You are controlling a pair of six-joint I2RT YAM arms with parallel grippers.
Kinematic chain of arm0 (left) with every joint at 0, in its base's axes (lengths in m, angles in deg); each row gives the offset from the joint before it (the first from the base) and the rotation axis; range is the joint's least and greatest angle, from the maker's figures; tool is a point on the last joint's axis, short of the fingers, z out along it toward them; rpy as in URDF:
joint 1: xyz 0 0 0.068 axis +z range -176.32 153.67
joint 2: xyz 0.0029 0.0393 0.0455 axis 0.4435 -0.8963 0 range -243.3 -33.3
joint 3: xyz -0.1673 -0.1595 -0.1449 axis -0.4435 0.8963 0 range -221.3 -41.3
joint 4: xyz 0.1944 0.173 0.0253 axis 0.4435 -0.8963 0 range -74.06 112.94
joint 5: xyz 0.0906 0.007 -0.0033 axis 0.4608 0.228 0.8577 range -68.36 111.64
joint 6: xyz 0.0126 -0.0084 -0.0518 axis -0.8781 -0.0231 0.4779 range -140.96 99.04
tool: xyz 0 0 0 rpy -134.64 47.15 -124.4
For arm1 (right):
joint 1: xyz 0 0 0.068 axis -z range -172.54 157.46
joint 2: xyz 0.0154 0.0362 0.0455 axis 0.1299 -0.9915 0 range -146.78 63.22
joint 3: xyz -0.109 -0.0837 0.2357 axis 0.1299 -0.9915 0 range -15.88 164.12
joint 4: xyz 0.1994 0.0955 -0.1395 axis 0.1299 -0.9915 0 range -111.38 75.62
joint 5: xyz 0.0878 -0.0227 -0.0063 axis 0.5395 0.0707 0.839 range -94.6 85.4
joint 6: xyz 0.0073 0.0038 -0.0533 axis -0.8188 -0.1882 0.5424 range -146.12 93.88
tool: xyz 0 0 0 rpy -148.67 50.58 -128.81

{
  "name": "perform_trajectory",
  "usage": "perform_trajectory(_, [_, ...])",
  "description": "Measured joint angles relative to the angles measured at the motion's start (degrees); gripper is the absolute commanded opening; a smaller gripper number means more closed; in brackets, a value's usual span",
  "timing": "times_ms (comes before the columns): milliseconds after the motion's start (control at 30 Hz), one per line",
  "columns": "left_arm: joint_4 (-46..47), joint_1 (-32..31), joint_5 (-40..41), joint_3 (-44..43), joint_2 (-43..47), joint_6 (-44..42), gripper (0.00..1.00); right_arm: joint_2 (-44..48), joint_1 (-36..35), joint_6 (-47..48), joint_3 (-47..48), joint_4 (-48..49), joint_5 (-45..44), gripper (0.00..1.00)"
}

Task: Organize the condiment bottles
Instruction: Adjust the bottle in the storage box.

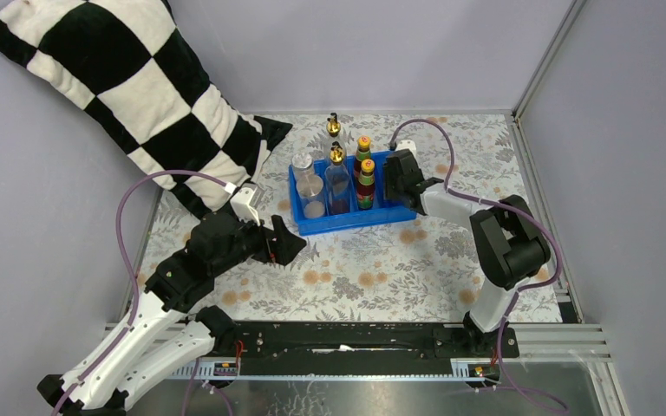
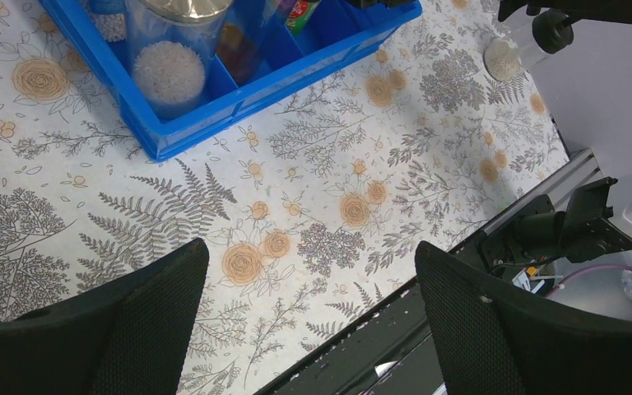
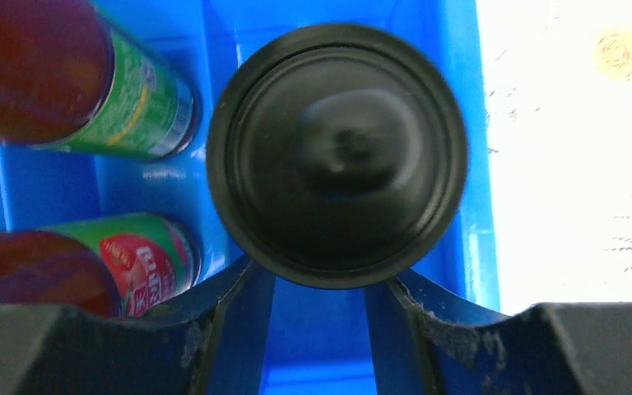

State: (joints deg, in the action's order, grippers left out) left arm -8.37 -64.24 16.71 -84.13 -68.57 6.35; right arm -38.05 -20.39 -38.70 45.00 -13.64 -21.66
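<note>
Right gripper (image 3: 322, 278): partly closed, fingertips (image 3: 243, 313) flanking black-capped shaker (image 3: 337, 156), upright in right-end compartment of blue tray (image 3: 459, 99), beside labelled sauce bottles (image 3: 115, 99). Firm clamp or mere contact: cannot tell. Left gripper (image 2: 309, 280): spread wide above table (image 2: 337, 164), holding nothing.

1. A black-capped shaker (image 3: 337, 152) fills the middle, its round cap facing the camera, in the blue tray's (image 3: 461, 164) end compartment.
2. The right hand (image 3: 321, 278) has its fingers (image 3: 214, 329) parted and reaching the cap's lower rim; whether they grip it is unclear.
3. Two dark labelled bottles (image 3: 90, 90) (image 3: 123, 255) occupy the left compartment.
4. A bright floral table (image 3: 568, 148) lies to the right.
</note>
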Motion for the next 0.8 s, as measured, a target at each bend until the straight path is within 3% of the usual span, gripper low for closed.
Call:
perform_trajectory(567, [0.0,-1.1,1.3,0.0,-0.1,0.0,0.99,-7.1,4.3,2.6,7.5,6.5,3.5,0.50])
perform_trajectory(800, [0.0,-1.4,1.6,0.0,-0.4,0.0,0.99,-4.4,4.8,2.8,5.1,6.4,4.8,0.55])
